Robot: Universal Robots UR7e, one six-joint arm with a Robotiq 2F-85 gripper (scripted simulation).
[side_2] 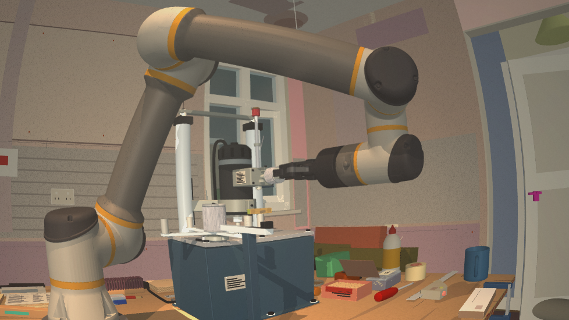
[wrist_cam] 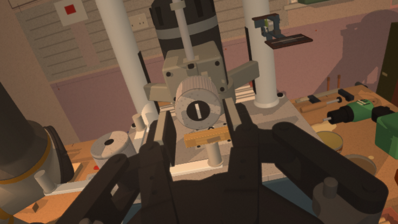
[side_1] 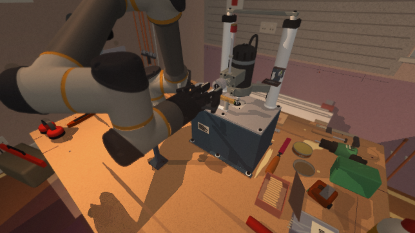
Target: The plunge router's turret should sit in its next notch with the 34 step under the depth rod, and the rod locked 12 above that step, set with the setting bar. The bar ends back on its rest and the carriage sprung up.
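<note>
My gripper (wrist_cam: 198, 119) (side_1: 215, 93) (side_2: 278, 174) reaches level toward the front of the router carriage, with its fingers on either side of the knurled lock knob (wrist_cam: 198, 107) (side_2: 269, 175). The knob sits on the grey clamp block (wrist_cam: 193, 69), through which the white depth rod (wrist_cam: 183, 30) (side_2: 256, 139) runs down. Below the knob the yellow setting bar (wrist_cam: 207, 136) (side_2: 258, 211) lies across a post over the turret (side_1: 237, 103). A second knurled knob (wrist_cam: 110, 146) (side_2: 213, 216) stands on the plate to the left. The gripper is open around the lock knob and holds nothing.
Behind the router are two white columns (side_1: 283, 61) and a slatted wall. The router stands on a blue box (side_1: 233, 135) on the wooden bench. A drill (side_1: 338, 148), green box (side_1: 354, 175), tins, chisel (side_1: 277, 156) and tray (side_1: 272, 193) lie to the right.
</note>
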